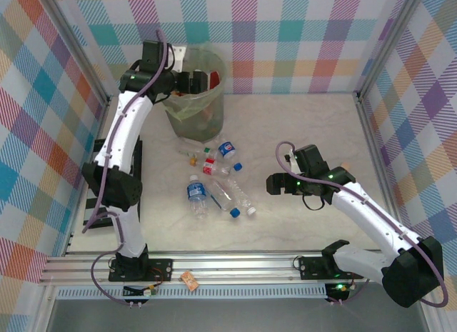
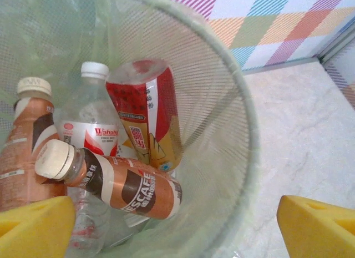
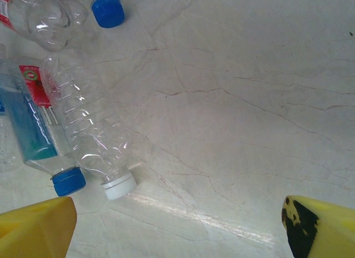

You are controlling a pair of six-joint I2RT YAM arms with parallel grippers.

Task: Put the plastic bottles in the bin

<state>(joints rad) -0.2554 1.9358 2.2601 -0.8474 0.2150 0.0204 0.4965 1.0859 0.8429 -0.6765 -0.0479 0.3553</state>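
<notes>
I log: left gripper, jaws apart, empty, above bin holding brown Nescafé bottle and red-labelled bottle. Right gripper, jaws apart, empty, near clear white-capped bottle lying on table.

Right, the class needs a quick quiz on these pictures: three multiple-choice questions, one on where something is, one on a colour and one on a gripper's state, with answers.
1. Where does the left gripper hang?
A) over the bin
B) over the loose bottles on the table
C) beside the right arm's base

2. What colour is the cap of the ribbed clear bottle with no label in the right wrist view?
A) red
B) white
C) green

3. What state is the right gripper in?
A) shut on a bottle
B) shut on nothing
C) open, holding nothing

Answers:
1 A: its wrist view looks down into the bin at the bottles inside.
2 B: the cap is white, next to a blue one.
3 C: its yellow fingers stand wide apart over the table.
</notes>
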